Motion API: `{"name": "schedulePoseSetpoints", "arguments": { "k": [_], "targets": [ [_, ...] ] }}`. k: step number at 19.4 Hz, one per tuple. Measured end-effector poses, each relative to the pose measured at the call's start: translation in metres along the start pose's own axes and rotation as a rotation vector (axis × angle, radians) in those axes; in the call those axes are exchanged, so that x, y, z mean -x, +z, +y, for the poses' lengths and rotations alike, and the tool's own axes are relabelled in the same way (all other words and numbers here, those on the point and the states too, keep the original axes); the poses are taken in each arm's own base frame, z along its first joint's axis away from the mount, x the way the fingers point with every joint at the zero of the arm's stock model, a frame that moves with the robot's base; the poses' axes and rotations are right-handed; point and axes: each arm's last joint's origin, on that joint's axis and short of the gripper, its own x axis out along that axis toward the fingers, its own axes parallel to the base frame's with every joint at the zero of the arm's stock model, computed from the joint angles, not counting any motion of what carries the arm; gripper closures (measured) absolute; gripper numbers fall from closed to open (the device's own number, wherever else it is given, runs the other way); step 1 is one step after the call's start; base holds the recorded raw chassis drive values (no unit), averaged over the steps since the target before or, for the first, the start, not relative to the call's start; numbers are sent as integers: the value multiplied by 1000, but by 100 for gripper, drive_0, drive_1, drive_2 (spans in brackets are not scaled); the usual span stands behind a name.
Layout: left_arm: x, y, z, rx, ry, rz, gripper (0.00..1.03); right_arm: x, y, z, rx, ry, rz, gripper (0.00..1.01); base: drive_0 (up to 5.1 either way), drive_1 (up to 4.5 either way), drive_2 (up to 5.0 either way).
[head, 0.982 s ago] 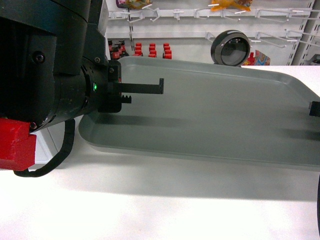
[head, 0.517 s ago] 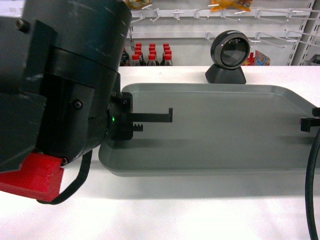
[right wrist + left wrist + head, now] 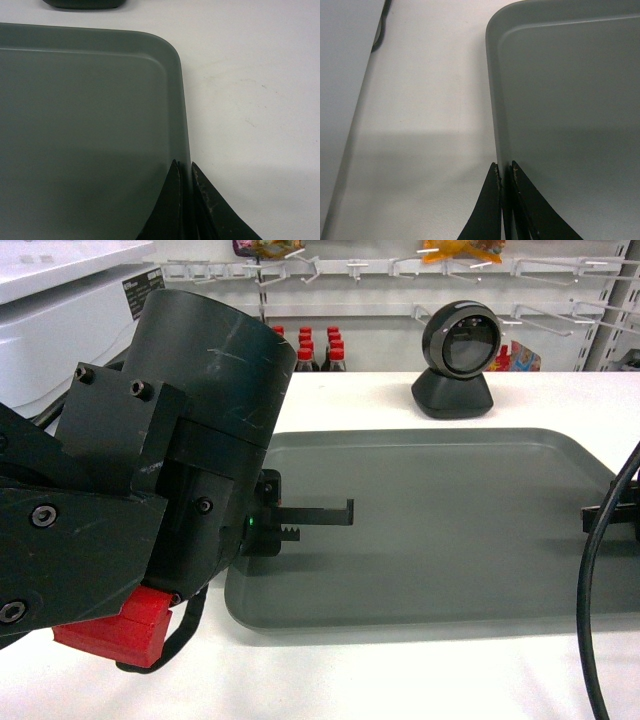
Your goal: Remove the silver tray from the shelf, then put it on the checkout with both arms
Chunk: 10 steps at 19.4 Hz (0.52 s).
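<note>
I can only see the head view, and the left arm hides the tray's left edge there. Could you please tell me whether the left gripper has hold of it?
Observer: Yes. In the left wrist view the left gripper has its jaws shut on the left rim of the tray, one jaw on each side of the rim.
Operator: Thank you. And the right gripper, which is cut off at the edge of my picture?
Observer: The right gripper pinches the right rim the same way, a little short of the rounded far corner.
Operator: Is anything close to that corner?
Observer: Only the scanner, whose base sits on the white table beyond the tray's far edge, apart from it.
</note>
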Motion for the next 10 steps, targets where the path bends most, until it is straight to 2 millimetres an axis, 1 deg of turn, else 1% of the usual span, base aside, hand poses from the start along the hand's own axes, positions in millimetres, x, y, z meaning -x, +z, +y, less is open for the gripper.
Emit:
{"name": "schedulePoseSetpoints", "arguments": {
  "k": [1, 2, 3, 4, 10],
  "targets": [
    [-2, -2, 0, 0, 5, 7, 100, -2, -1, 0, 2, 4, 22, 99, 0, 0, 0],
    [-3, -2, 0, 0, 7, 8, 97, -3, -1, 0, 2, 8, 47, 99, 0, 0, 0],
    [-3, -2, 1, -12, 17, 11, 84, -3, -1, 1, 14, 8, 53, 89, 0, 0, 0],
    [-3, -2, 2, -14, 22, 12, 75, -3, -2, 2, 25, -5, 56, 80, 0, 0, 0],
    [-5, -1, 5, -12, 25, 9, 38, -2, 0, -1, 27, -20, 51, 44, 0, 0, 0]
  ]
}}
